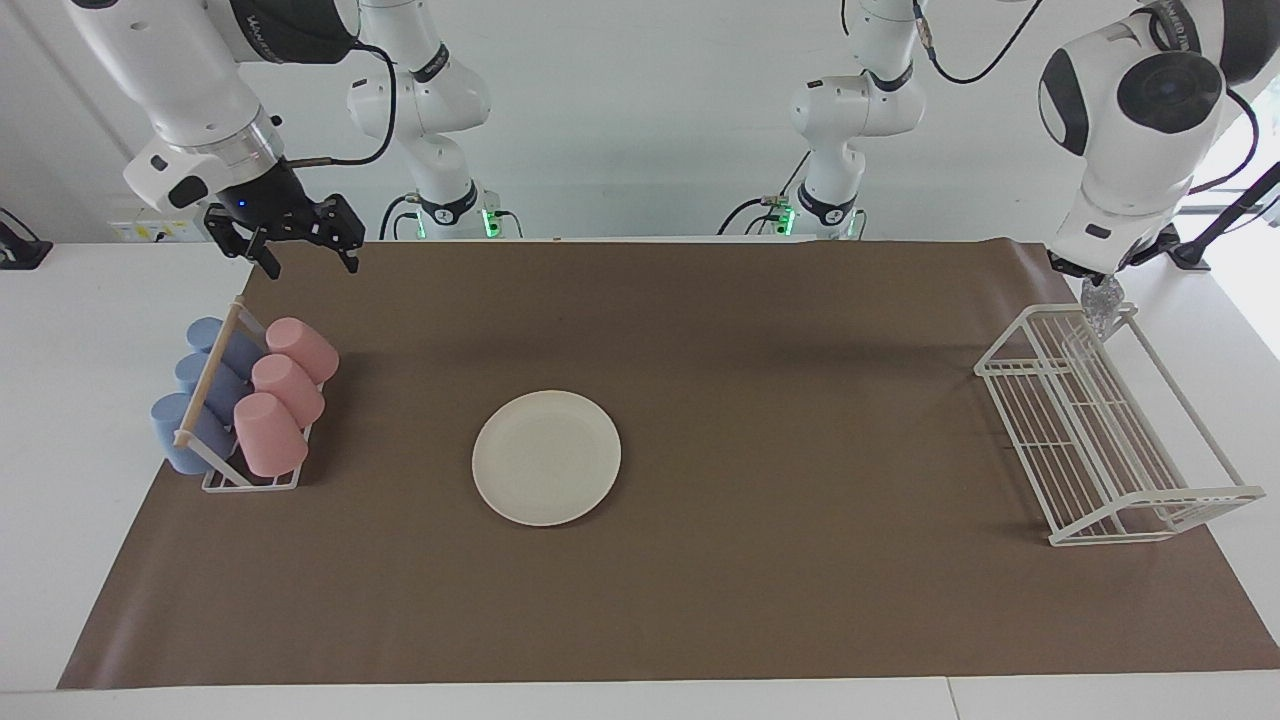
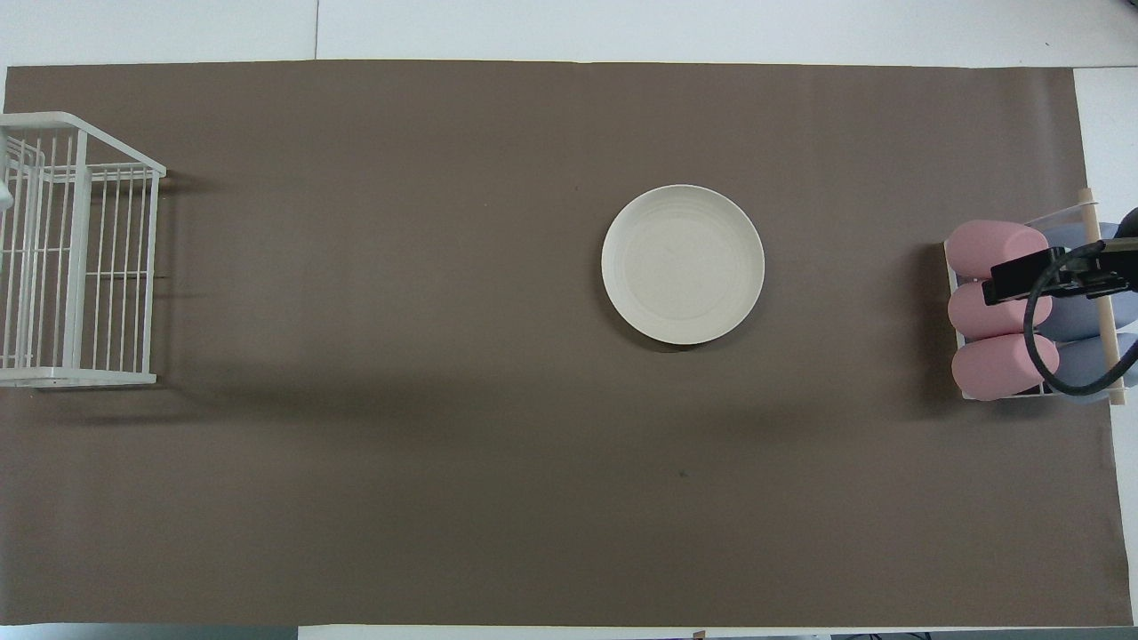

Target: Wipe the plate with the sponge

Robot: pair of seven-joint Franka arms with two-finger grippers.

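The cream-white plate (image 1: 546,457) (image 2: 682,264) lies bare in the middle of the brown mat. The silvery sponge (image 1: 1103,308) hangs from my left gripper (image 1: 1093,284), which is shut on it, up in the air over the end of the white wire rack (image 1: 1100,430) nearest the robots. Neither the sponge nor the left gripper shows in the overhead view. My right gripper (image 1: 312,262) (image 2: 1031,277) hangs open and holds nothing, above the cup holder at the right arm's end of the table.
A small holder (image 1: 250,482) carries pink cups (image 1: 285,385) and blue cups (image 1: 200,390) lying on their sides. The white wire rack (image 2: 71,258) stands at the left arm's end of the mat. The brown mat (image 1: 760,600) covers most of the table.
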